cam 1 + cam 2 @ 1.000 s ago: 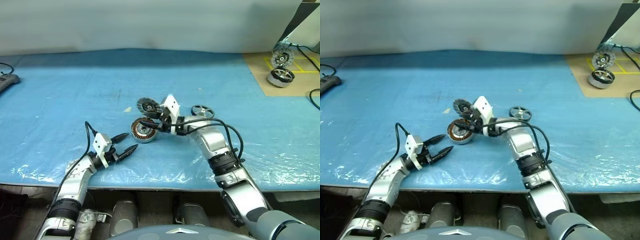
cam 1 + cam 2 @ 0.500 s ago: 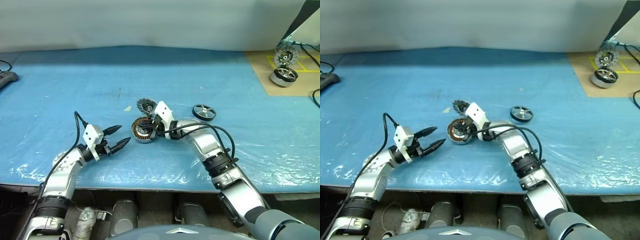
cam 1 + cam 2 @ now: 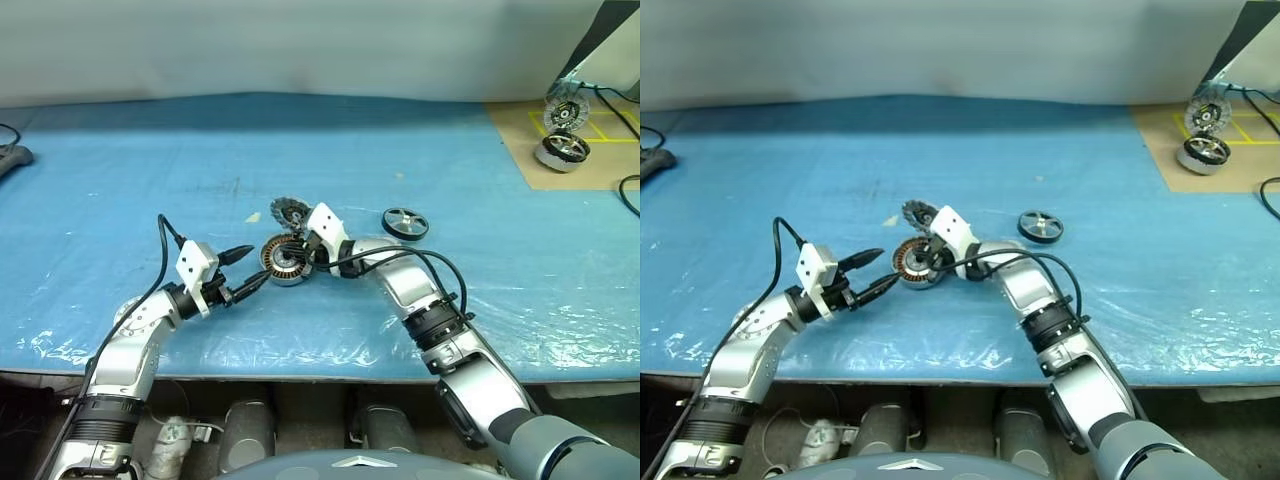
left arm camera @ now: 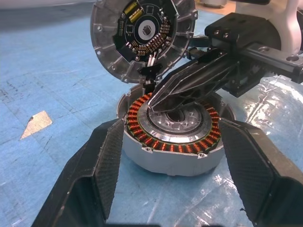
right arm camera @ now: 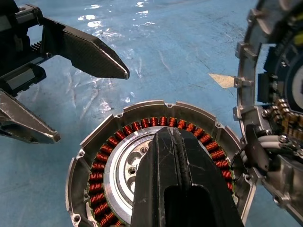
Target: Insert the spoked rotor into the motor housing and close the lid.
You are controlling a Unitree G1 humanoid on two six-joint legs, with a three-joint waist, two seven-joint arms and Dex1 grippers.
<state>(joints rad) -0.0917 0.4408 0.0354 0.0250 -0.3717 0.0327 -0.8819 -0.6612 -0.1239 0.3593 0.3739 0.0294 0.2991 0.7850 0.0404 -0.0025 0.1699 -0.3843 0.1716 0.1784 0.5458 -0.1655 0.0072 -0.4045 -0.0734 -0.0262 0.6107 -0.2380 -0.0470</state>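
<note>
Nearest the robot, the left gripper (image 3: 246, 272) hovers low over the blue tabletop (image 3: 120, 190), its jaws spread wide and holding nothing. In the left wrist view its two fingers (image 4: 106, 156) point toward the motor housing (image 4: 173, 137) without visibly touching it.

Just beyond, the motor housing sits on the tabletop with its copper windings facing up. The right gripper (image 5: 173, 137) has its jaws pressed fully together, empty, with the tips resting over the housing's dark centre. The lid (image 4: 142, 33) stands on edge right behind the housing, its circuit face showing, joined to it by short wires. The spoked rotor (image 3: 405, 223) lies flat farther off on the robot's right side, well apart from both grippers.

The rotor is not yet inserted, and the risks lie around the housing. If the right gripper pushes sideways, the housing could slide across the tabletop. The lid could topple onto the windings if nudged, blocking the opening. A tug on the wires might strain them.
</note>
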